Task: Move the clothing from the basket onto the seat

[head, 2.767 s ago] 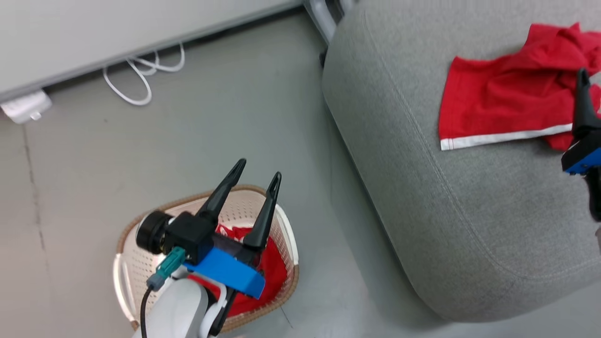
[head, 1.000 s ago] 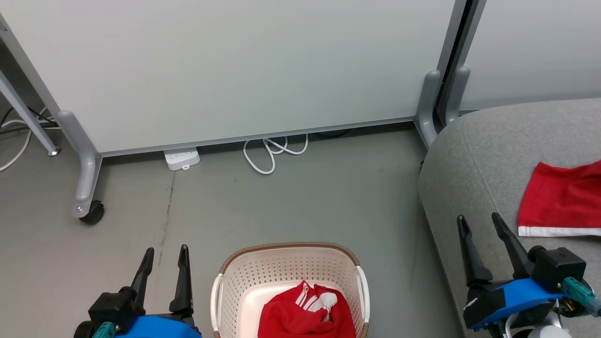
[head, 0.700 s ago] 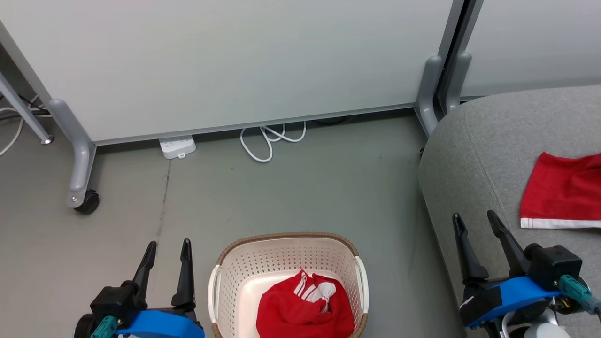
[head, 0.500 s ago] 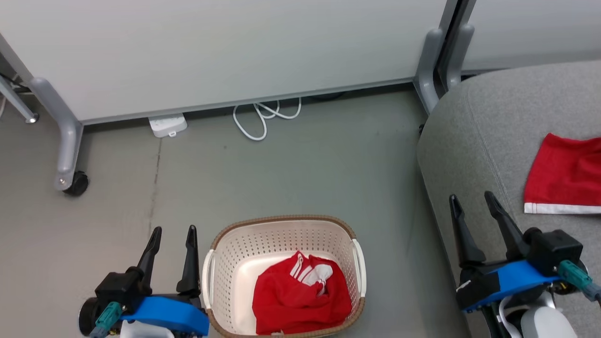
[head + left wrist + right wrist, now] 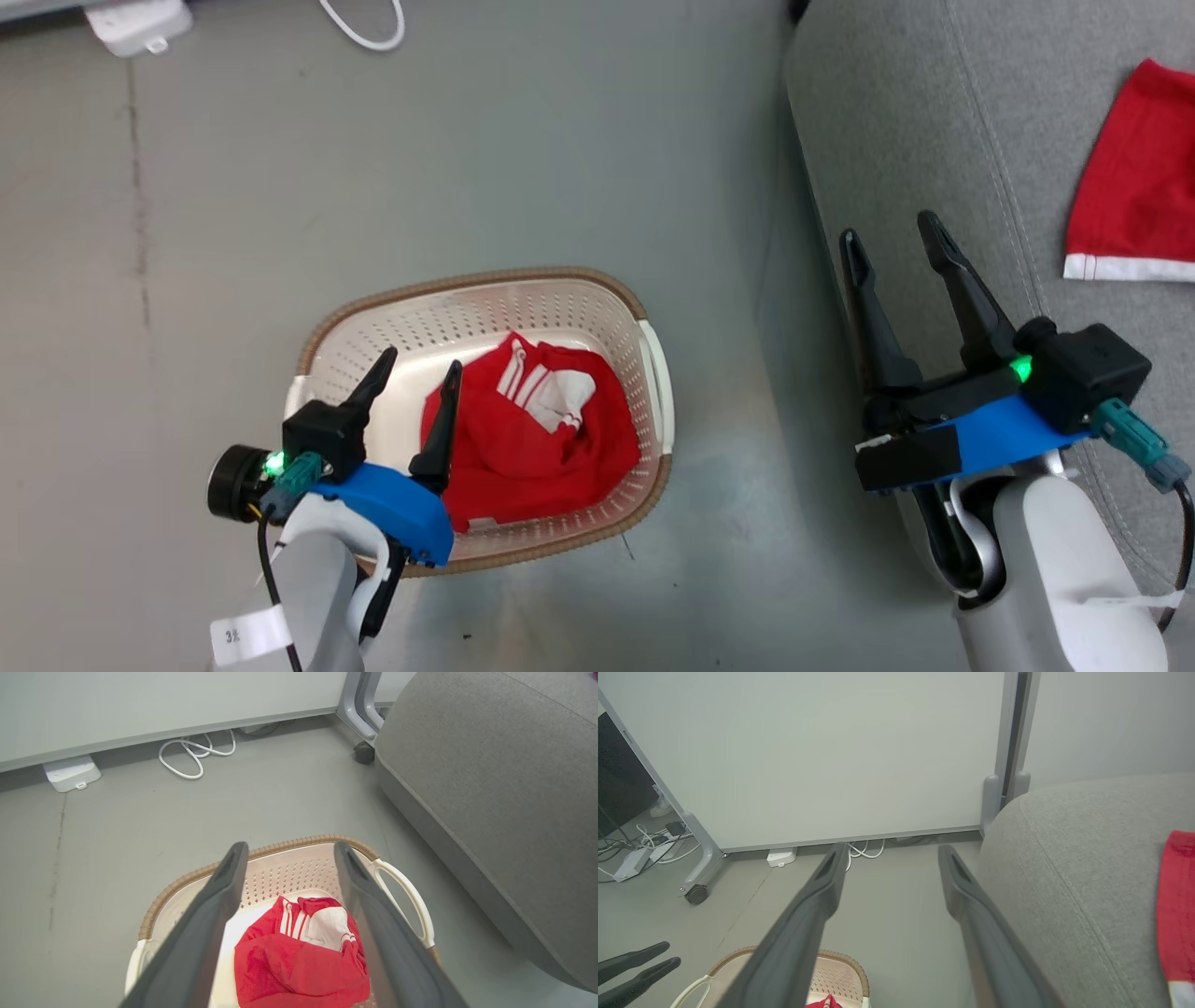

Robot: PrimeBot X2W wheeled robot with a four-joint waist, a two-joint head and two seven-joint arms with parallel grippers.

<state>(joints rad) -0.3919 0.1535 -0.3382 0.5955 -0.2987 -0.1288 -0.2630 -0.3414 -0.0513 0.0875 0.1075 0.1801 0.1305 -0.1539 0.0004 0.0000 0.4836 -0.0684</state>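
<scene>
Head view, with both wrist views. The basket (image 5: 485, 280) stands on the grey floor (image 5: 467, 140), near the left edge of the seat (image 5: 915, 112) but apart from it. A crumpled red garment (image 5: 541, 439), white stripes uppermost, lies inside the basket against its right wall; the bottom along the left wall is bare. A second red garment (image 5: 1134, 187), with a white trim band along its near edge, lies flat on the seat's top, well in from the left edge.

The left end effector (image 5: 421, 359) hangs over the left part of the basket, its two dark fingers spread and holding nothing; in the left wrist view the crumpled garment shows between them. Whether the fingertips are below the rim cannot be told. The right end effector (image 5: 887, 225) is at the seat's left edge, fingers likewise spread and empty, clear of the second garment.

A white cable (image 5: 364, 28) and a white power strip (image 5: 135, 21) lie on the floor at the far edge.
</scene>
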